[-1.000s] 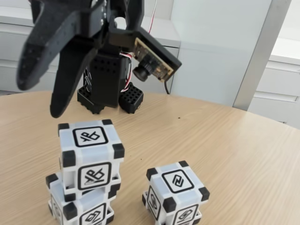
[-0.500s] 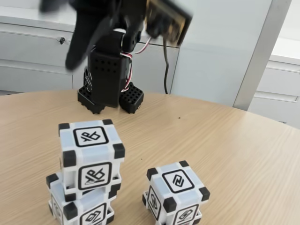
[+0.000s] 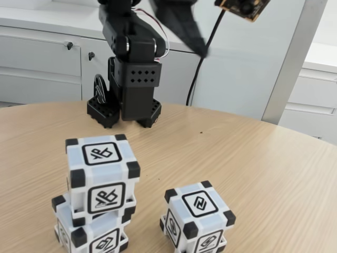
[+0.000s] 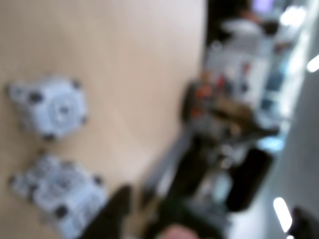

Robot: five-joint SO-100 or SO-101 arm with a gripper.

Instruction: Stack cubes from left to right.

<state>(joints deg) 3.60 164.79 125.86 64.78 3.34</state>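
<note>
Two cubes are stacked at the front left of the wooden table in the fixed view: the upper cube (image 3: pixel 102 171) sits slightly turned on the lower cube (image 3: pixel 92 234). A third cube (image 3: pixel 197 216) stands alone to their right. All are white with black corners and a framed symbol on each face. My gripper (image 3: pixel 195 45) is raised high above the table's back, far from the cubes and motion-blurred; one dark finger (image 3: pixel 179 23) shows and nothing is held. The blurred wrist view shows the stack (image 4: pixel 60 194) and the single cube (image 4: pixel 50 107) at the left.
The arm's black base (image 3: pixel 126 108) stands at the back of the table (image 3: pixel 274 174). The wrist camera board (image 3: pixel 242 8) hangs at the top right. White cabinets (image 3: pixel 47 58) and a wall panel stand behind the table. Bare wood stretches to the right of the cubes.
The arm has lifted away from above the stack and swung up and to the right, with the camera board going with it. The three cubes have not moved.
</note>
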